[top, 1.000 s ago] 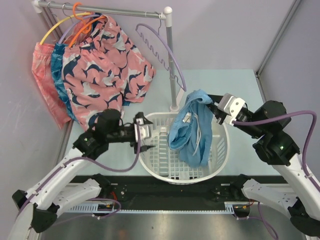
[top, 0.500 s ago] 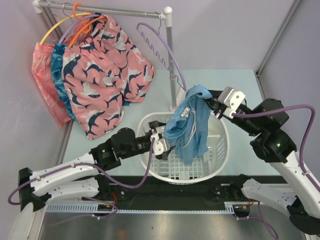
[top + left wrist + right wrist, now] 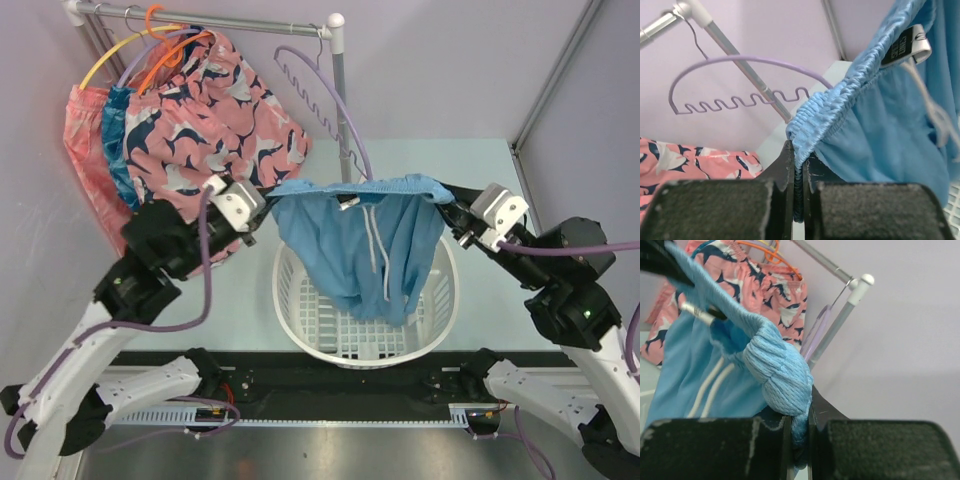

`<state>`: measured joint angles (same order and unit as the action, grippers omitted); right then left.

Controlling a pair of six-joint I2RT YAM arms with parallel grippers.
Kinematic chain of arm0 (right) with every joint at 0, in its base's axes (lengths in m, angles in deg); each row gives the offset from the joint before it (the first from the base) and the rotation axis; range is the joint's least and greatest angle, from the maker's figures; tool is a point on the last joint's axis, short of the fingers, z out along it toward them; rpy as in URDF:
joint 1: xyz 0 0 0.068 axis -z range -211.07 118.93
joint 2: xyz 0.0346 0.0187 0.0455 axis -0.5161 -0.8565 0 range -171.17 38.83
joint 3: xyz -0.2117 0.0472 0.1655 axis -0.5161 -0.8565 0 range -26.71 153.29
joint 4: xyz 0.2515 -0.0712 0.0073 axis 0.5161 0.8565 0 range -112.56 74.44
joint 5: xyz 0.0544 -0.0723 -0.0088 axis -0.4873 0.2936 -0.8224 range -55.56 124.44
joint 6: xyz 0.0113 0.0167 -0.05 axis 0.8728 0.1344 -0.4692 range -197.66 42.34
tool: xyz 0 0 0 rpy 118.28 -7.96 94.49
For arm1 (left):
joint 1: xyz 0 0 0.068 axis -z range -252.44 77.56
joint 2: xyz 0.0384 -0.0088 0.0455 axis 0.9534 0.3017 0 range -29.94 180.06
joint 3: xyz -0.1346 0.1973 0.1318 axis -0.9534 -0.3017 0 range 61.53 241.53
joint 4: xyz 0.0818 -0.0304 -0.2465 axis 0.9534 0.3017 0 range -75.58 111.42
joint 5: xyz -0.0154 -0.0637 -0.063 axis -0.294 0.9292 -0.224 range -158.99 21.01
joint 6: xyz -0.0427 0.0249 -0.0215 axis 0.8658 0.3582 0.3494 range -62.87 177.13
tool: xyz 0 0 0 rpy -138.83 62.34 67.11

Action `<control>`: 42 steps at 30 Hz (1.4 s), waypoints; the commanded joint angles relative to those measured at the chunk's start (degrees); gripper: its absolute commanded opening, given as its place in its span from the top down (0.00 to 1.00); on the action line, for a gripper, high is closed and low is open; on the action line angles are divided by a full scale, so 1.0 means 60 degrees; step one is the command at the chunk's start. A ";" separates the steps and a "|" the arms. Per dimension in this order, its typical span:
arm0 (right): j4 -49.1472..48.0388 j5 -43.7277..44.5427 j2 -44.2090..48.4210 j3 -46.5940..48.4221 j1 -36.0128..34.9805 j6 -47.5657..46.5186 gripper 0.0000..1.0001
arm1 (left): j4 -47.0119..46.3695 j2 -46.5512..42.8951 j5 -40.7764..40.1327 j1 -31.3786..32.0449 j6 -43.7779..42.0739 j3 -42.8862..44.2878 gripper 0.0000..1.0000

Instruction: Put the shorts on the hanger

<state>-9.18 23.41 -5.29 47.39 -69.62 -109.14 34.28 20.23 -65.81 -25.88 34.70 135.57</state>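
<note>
1. Now the shorts (image 3: 365, 240) hang spread between my two grippers. A second ago they dangled in a clump from the right gripper alone, while the left stood wide open and empty beside the basket (image 3: 285, 320).
2. Since then the left gripper (image 3: 799, 165) has clamped shut on one end of the elastic waistband (image 3: 360, 187). Its wrist view shows the gathered fabric pinched between the pads.
3. My right gripper (image 3: 800, 435) is closed on the opposite end, with a wad of waistband bulging just above its jaws.
4. With the arms drawn apart, the waistband runs almost straight from one pair of jaws to the other. The legs hang below the jaws over the basket, and I cannot tell whether the hems touch it.
5. I judge the shorts are now opened up for hanging, but that step has not begun.
6. The fabric is plain light blue and soft, ruched at the elastic. A white drawstring (image 3: 378, 240) trails down the front, and a dark label (image 3: 348, 202) sits near mid-waistband.
7. Beyond the jaws, the lavender hanger (image 3: 747, 58) hangs from the rail (image 3: 220, 20), behind the middle of the waistband. It seems clear of the fabric.
8. Further out, past the left jaws, pink patterned shorts (image 3: 200, 130) hang on the same rail.
</note>
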 commanded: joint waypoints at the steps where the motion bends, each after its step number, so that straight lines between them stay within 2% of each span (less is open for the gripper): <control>1: 0.1017 -0.0065 0.0424 0.0481 0.0183 0.0397 1.00 | 0.2942 0.0090 0.1416 -0.0466 0.0282 0.1545 1.00; 2: 0.1949 -0.0226 0.0453 0.0438 0.0198 0.0457 1.00 | 0.3250 0.0076 0.1578 -0.0466 0.0340 0.1605 1.00; 8: 0.4093 0.0123 0.0279 -0.0221 0.0315 0.1277 1.00 | 0.4468 0.0221 0.1476 -0.0466 0.0721 0.0566 1.00; 13: 0.4405 -0.1017 -0.0423 -0.1173 0.1046 0.1629 1.00 | 0.3986 0.1026 0.1858 -0.0466 0.1059 -0.0269 1.00; 17: 0.3850 -0.2743 -0.1315 -0.1482 0.3153 0.1995 1.00 | 0.3298 0.1978 0.1857 -0.0919 0.1424 -0.0255 1.00; 18: 0.3775 -0.3603 -0.1594 -0.1525 0.4144 0.2054 1.00 | 0.3021 0.2357 0.1901 -0.1080 0.1526 -0.0212 1.00; 21: 0.3438 -0.4518 -0.2547 -0.1643 0.5364 0.2215 1.00 | 0.2464 0.3147 0.2252 -0.2001 0.1892 -0.0109 1.00; 23: 0.3088 -0.4884 -0.3146 -0.1643 0.5691 0.2303 0.99 | 0.2258 0.3501 0.2791 -0.2340 0.2025 0.0008 1.00; 27: 0.2604 -0.5149 -0.3793 -0.1643 0.5736 0.2507 0.90 | 0.1892 0.4526 0.3191 -0.2940 0.2420 0.0374 1.00; 30: 0.2077 -0.5222 -0.4203 -0.1643 0.5736 0.2903 0.87 | 0.1657 0.4967 0.3614 -0.3321 0.2771 0.0637 1.00; 39: 0.1300 -0.5149 -0.4878 -0.1643 0.6086 0.3781 0.78 | 0.1949 0.6051 0.3602 -0.3557 0.3080 0.1779 1.00; 40: 0.1154 -0.5193 -0.5038 -0.1628 0.6131 0.3841 0.73 | 0.2022 0.6182 0.3572 -0.3571 0.3109 0.1825 1.00; 41: 0.1124 -0.5179 -0.5098 -0.1643 0.6218 0.3870 0.57 | 0.2110 0.6329 0.3557 -0.3601 0.3124 0.1825 0.99; 42: 0.1152 -0.5077 -0.5156 -0.1643 0.6234 0.3885 0.53 | 0.2154 0.6403 0.3455 -0.3644 0.3139 0.1796 0.97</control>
<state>2.01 -7.69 -34.49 36.88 -34.10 -88.75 46.89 56.66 -44.22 -46.03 51.46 143.49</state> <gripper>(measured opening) 0.385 0.037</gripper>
